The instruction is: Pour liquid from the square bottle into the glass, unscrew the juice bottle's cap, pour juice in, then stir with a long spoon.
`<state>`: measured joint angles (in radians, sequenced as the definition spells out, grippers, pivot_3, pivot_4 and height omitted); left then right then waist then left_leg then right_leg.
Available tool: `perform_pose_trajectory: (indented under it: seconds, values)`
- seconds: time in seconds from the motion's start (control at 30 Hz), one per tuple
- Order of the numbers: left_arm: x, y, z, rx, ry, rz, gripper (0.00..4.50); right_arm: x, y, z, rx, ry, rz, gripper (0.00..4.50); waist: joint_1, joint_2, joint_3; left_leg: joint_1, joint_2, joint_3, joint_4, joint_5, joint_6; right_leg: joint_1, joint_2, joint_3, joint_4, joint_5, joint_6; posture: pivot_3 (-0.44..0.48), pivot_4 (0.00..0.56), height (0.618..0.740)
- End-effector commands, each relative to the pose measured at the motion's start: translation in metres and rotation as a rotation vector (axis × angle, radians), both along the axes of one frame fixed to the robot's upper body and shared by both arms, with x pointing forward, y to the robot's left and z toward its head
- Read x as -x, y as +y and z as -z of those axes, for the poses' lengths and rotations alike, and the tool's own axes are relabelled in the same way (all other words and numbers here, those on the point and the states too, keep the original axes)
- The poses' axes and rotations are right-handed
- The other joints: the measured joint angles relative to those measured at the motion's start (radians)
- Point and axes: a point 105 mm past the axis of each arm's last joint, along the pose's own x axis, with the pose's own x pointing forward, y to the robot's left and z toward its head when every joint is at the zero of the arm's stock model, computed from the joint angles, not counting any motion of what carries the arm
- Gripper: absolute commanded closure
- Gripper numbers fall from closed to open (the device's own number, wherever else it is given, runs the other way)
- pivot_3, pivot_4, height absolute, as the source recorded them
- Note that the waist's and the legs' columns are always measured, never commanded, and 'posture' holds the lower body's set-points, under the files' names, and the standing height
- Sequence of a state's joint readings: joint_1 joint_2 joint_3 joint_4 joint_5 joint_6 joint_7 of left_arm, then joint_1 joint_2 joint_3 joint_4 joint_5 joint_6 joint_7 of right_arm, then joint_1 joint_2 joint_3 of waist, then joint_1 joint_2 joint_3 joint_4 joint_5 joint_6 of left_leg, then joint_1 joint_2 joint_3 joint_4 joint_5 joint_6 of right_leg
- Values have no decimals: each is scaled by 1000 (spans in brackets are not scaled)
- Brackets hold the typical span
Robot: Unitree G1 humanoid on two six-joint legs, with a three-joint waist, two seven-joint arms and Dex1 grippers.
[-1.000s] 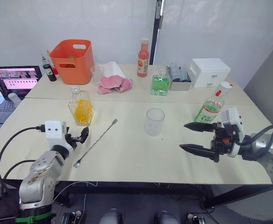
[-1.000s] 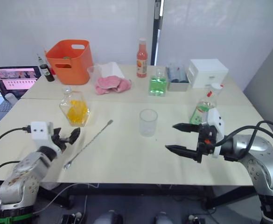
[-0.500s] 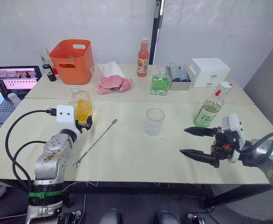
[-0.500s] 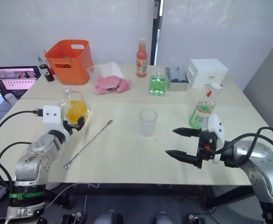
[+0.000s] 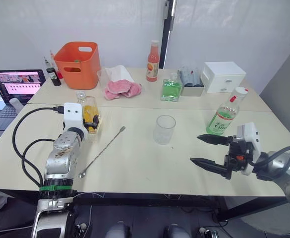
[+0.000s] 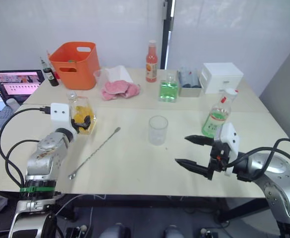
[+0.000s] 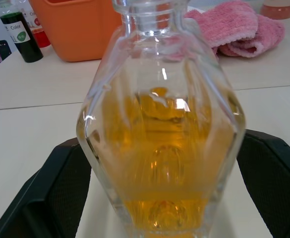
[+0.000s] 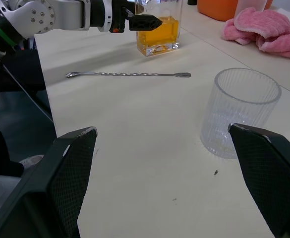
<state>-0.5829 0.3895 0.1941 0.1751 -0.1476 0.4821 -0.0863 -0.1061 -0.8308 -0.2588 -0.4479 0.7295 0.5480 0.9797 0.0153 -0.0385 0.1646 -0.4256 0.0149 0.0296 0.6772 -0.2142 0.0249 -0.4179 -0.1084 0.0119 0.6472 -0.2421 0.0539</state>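
Fingers [image 7: 50, 198] of left gripper [image 5: 89, 124], newly arrived mid-left, spread around square bottle [image 5: 87, 113]; squeeze pending.

1 orange-tinted square glass decanter [image 5: 87, 115], 1 green-tinted square glass bottle [image 5: 170, 88], 1 slim green-labelled plastic bottle [image 5: 225, 118], 1 tall pink-orange bottle [image 5: 152, 62], 1 clear cylindrical tumbler [image 5: 164, 129], 1 thin silver bar spoon [image 5: 101, 151], 1 orange plastic bin [image 5: 77, 64], 2 small dark dropper bottles [image 5: 50, 73].

On the bench [image 5: 135, 163], the square bottle [image 5: 88, 117] stands at the left, the long spoon [image 5: 101, 151] lies between it and the central glass [image 5: 164, 129], and the juice bottle [image 5: 226, 118] stands at the right.
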Motion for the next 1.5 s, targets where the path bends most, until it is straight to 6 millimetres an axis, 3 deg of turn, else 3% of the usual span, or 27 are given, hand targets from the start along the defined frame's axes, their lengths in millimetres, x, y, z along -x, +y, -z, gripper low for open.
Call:
perform_pose_trajectory:
  seconds: [0.03, 0.2, 0.4, 0.6, 0.67, 0.93, 1.03, 1.2, 1.37, 1.5]
  values:
    - [-12, -6, -16, -40, -53, 15, 0, 3, -1, -10, -5, -53, 13, 8, 0, 0, 0, 0, 0, 0, 0, 0, 0, 0, 0, 0, 0, 0, 0, 0, 150, 715]
    - [-24, -8, -15, -53, -56, 23, 0, 2, -1, -9, -4, -54, 27, 8, -1, 0, 0, 0, 0, 0, 0, 0, 0, 0, 0, 0, 0, 0, 0, 0, 150, 715]
    - [-30, -6, -14, -33, -64, 24, 1674, 3, -3, -10, -3, -58, 46, 0, 2, 0, 0, 0, 0, 0, 1, 0, 0, 0, 0, 0, 0, 0, 1, 0, 150, 715]
    - [-29, -3, -21, -40, -106, 37, 1672, 4, -4, -8, -2, -60, 61, 0, 3, 0, 0, 0, 0, 0, 1, 0, 0, 0, 0, 0, 0, 1, 1, 0, 150, 715]
    - [-25, 3, -33, -55, -158, 73, 1672, 4, -3, -9, -5, -61, 65, 0, 2, 0, 0, 0, 0, 0, 1, 0, 0, 0, 0, 0, 0, 1, 1, 0, 150, 715]
    - [13, 0, -88, -46, -344, 495, 1673, 3, -5, -8, -4, -57, 70, 0, -6, -4, 3, -7, 1, 0, 0, 0, 0, -6, 0, -1, -1, 1, 0, 0, 150, 715]
    - [30, -13, -99, -30, -345, 699, 1673, 0, -6, -8, -1, -54, 68, 0, -5, -7, 4, -8, 1, -1, 1, 0, 0, -6, 0, -2, -1, 1, 0, 0, 150, 715]
    - [65, -54, -96, -4, -193, 1121, 1673, -4, -6, -8, 10, -52, 49, 0, -2, -7, 4, -8, 1, -2, 2, 0, 0, -4, 0, -3, -2, 1, 1, 0, 150, 715]
    - [89, -94, -53, -80, 22, 1403, 1673, -10, -8, -12, 11, -64, 51, 0, -5, -6, 4, -7, 0, -1, 3, 0, 1, -4, 1, -3, -1, 1, 1, 0, 150, 715]
    - [96, -121, -32, -129, 43, 1504, 1673, -10, -9, -14, 16, -68, 49, 0, -5, -6, 4, -7, 1, -1, 2, 0, 1, -4, 2, -2, -1, 1, 0, 0, 150, 715]
